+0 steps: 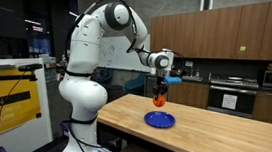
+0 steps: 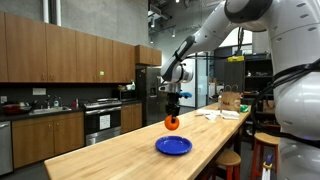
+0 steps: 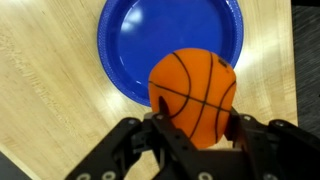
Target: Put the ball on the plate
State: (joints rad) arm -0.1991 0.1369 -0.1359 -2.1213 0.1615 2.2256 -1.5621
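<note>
Wooden table (image 1: 221, 129) lies well below my fingers (image 3: 157, 118). The blue plate (image 1: 159, 119) sits flat on it, roughly straight under them in both exterior views; in the wrist view its near rim falls beneath the ball and most of the plate lies ahead of my fingertips. The ball (image 3: 195, 92), orange with black basketball lines, is clamped between my fingers in the air, clear of plate and table. The gripper (image 3: 196, 118) is clenched on it, one finger on each side.

Risks, as I judge them:
- Letting go from this height: the ball bounces off the flat plate.
- Releasing over the rim: it rolls onto the table, maybe off the edge.
- Round ball, little rim to stop it.
</note>
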